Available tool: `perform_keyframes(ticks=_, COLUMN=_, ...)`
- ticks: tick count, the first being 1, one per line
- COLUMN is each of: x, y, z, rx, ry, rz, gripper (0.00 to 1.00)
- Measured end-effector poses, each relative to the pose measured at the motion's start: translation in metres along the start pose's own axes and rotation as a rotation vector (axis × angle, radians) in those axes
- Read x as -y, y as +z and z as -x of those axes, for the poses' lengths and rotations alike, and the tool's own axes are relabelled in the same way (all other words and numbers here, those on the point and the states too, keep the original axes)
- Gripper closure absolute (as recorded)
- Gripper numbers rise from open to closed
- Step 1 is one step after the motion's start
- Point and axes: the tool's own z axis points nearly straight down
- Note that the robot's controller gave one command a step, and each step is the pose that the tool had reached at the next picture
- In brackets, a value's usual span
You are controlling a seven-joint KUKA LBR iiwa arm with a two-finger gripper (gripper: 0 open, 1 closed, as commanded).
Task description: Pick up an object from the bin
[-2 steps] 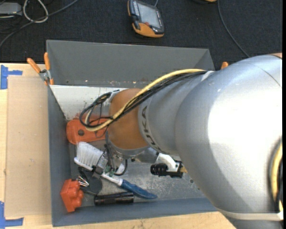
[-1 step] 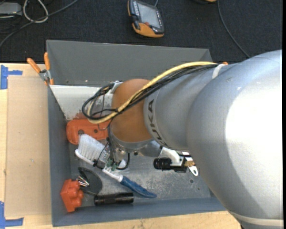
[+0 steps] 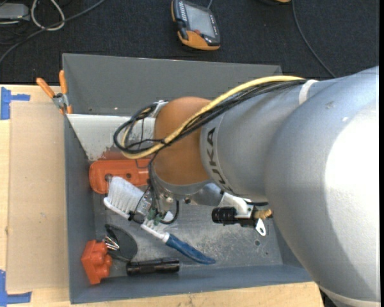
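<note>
My gripper reaches down under the arm's orange cover, at the left middle of the bin. It is right over the neck of a brush whose white bristle head points left and whose blue handle runs toward the front. Whether the gripper touches the brush I cannot tell. Just behind the brush head lies a large orange plastic piece. In front of the gripper rests a flat black oval thing.
A black marker and a small orange lump lie along the bin's front left. A black and white part with a brass tip sits right of the gripper. The arm covers the bin's right half.
</note>
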Motion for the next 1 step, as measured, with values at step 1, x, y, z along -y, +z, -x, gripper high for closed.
perform_keyframes(ticks=1, x=-0.0009, y=-0.0393, z=0.0005, rx=0.003, ry=0.000, rz=0.005, gripper=1.00)
